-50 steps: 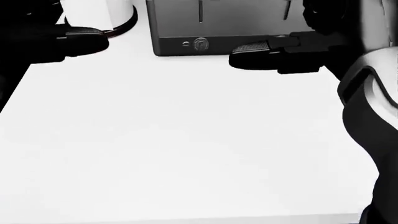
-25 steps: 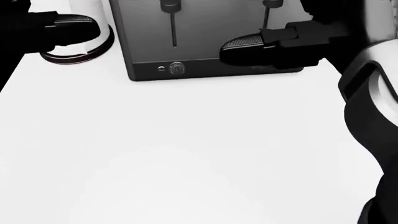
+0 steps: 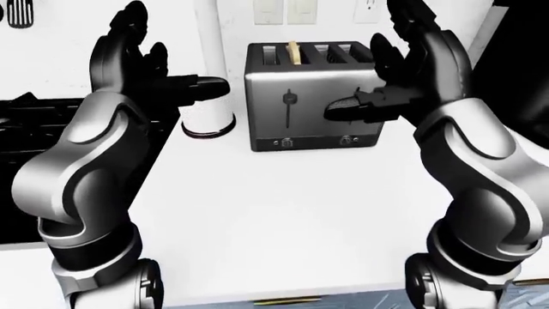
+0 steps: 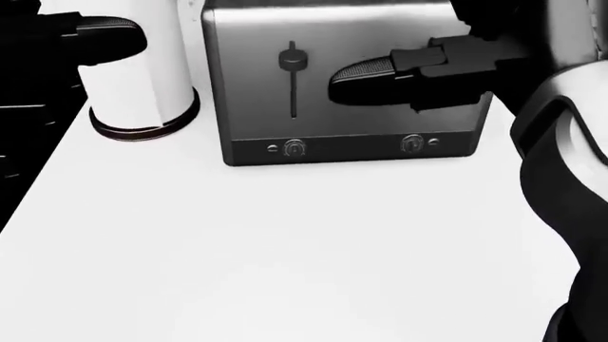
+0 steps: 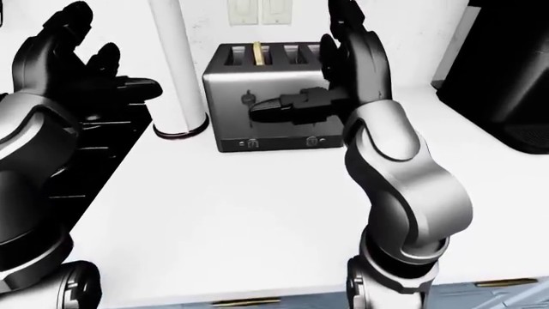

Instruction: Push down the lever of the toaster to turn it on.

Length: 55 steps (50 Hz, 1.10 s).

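Observation:
A steel four-slot toaster point(image 3: 300, 122) stands on the white counter point(image 3: 283, 219), with a slice of bread point(image 3: 294, 53) in one slot. Its left lever point(image 4: 293, 60) is at the top of its slot. My right hand point(image 3: 381, 71) is open and raised in front of the toaster's right half. Its thumb point(image 4: 366, 75) points left across the right lever slot and hides that lever. My left hand point(image 3: 167, 58) is open and raised to the left of the toaster, apart from it.
A white cylinder with a dark base point(image 3: 208, 96) stands just left of the toaster. A black stove point(image 3: 26, 129) lies at the left. A black appliance point(image 5: 506, 71) stands at the right. Two knobs point(image 4: 294, 148) sit along the toaster's lower edge.
The camera has tilted up: the toaster has slid down and right in the head view, showing its whole face. The right thumb stays over the toaster's right side.

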Available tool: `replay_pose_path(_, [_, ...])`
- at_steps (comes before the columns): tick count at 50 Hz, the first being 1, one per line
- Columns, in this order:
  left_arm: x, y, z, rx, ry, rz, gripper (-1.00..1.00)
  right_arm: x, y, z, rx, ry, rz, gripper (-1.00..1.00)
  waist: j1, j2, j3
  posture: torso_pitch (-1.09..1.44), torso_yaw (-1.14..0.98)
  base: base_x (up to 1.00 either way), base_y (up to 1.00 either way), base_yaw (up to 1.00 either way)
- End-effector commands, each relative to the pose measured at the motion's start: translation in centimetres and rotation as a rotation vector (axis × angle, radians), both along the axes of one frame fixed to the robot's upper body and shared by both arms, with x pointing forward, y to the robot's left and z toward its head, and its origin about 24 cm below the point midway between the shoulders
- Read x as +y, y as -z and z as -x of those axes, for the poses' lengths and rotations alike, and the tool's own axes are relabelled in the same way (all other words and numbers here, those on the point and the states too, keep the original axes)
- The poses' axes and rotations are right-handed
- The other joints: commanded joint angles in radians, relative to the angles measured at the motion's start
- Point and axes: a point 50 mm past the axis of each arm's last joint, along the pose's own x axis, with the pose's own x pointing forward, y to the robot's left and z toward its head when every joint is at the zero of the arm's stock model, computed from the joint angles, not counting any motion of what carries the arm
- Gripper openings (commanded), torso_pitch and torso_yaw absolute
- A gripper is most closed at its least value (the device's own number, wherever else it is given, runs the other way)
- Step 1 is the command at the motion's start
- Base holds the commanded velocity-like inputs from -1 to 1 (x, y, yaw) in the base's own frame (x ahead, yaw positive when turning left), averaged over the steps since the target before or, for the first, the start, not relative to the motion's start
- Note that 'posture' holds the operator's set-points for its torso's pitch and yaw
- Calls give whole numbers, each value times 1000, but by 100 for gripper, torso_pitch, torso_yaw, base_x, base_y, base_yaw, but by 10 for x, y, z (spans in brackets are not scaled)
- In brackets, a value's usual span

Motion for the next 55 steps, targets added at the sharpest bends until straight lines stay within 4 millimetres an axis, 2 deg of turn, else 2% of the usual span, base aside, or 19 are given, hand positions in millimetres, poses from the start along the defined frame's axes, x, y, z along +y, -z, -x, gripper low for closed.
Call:
replay_pose_path(1, [-1, -15, 5, -81, 4, 0, 100, 0, -12, 4, -71, 3, -6, 100, -1, 4, -26, -23, 0, 0, 0, 0])
replay_pose_path(9, [-2, -13, 4, -87, 8, -5, 100, 0, -12, 5, -70, 1, -8, 100, 1, 6, -86, -30, 0, 0, 0, 0])
replay_pose_path(18, [-2, -14, 4, -93, 11, -4, 100, -1, -10, 3, -67, 0, -10, 100, 2, 7, -141, -35, 0, 0, 0, 0])
replay_pose_path(26, [-3, -14, 4, -94, 12, -6, 100, 7, -10, 3, -65, -22, -5, 100, 7, 6, -184, -40, 0, 0, 0, 0])
replay_pose_path(33, [-3, -14, 5, -98, 9, 3, 100, 17, -10, -1, -60, -48, 4, 100, 10, 7, -195, -40, 0, 0, 0, 0])
replay_pose_path(47, [2, -17, 6, -102, -12, 12, 100, 51, -19, -19, -35, -85, 58, 100, 12, 17, -198, -40, 0, 0, 0, 0])
replay_pose_path(52, [2, -17, 6, -103, -12, 11, 100, 63, -20, -19, -22, -106, 75, 100, 13, 20, -197, -40, 0, 0, 0, 0])
replay_pose_path(55, [3, -18, 7, -103, -16, 13, 100, 69, -14, -16, -1, -120, 77, 100, 14, 22, -198, -40, 0, 0, 0, 0])
